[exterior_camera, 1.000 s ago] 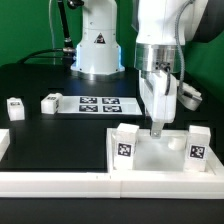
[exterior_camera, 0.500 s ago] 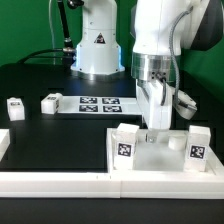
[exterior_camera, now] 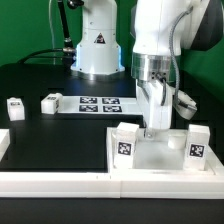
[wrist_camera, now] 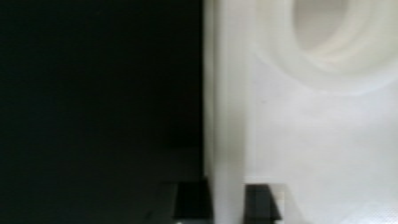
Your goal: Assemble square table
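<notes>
We see the fingers (wrist_camera: 263,203) pinching the raised rim (wrist_camera: 217,110) of the white tabletop (exterior_camera: 152,160), which lies along the bench's (exterior_camera: 60,140) front edge, toward the exterior view's right.

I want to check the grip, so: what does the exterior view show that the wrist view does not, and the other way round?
Only the exterior view: two loose legs, the marker board and the arm itself. Only the wrist view: the fingertips on either side of the rim. Both: a round corner socket, and the claw shut on the white tabletop.
</notes>
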